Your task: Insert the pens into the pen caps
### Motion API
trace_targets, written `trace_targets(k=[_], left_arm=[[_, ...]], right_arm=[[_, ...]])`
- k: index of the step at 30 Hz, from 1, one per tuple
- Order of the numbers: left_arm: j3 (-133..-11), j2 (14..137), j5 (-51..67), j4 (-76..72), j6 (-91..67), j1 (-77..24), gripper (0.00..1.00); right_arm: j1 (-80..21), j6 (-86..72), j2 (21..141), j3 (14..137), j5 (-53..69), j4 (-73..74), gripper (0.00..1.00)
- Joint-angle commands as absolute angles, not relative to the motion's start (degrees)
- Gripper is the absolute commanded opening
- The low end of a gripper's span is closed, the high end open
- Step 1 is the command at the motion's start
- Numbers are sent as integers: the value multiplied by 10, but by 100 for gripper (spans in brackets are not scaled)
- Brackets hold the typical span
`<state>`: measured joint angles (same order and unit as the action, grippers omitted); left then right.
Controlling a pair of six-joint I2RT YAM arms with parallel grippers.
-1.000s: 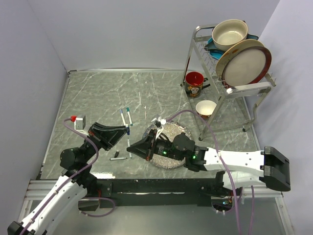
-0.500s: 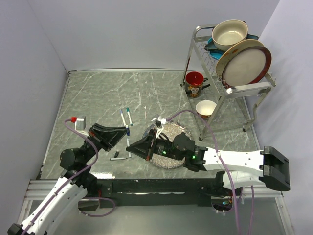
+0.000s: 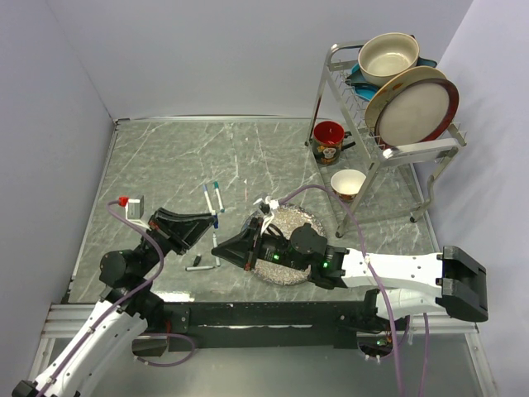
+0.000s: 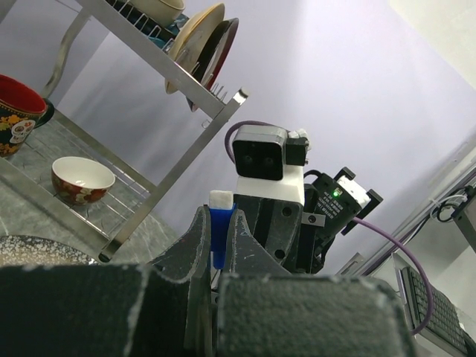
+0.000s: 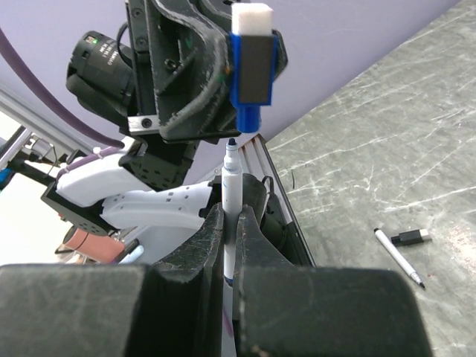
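The left tool [image 4: 219,225] is clamped shut on a blue cap [image 4: 221,238], held above the tabletop [image 3: 165,157] with its mouth turned toward the pen [image 5: 229,175]. The right tool [image 5: 229,217] grips that pen by the barrel, dark tip up. From the right wrist, the tip sits just short of the cap's mouth and looks slightly off to one side. Nudge it across until the two line up, axes parallel. Then press straight along the barrel, since a skewed entry could make the pen slip in the grip.
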<state>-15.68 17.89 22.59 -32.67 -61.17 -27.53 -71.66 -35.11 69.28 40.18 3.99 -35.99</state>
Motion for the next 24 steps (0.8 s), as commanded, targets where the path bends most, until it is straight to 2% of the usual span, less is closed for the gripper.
trace_targets(k=[1, 24], left_arm=[[-182, 174, 220, -325, -610, -277, 1], [-187, 142, 217, -284, -607, -277, 1]], right_arm=[[-720, -351, 689, 422, 34, -388, 0], [-718, -354, 686, 419, 26, -385, 0]])
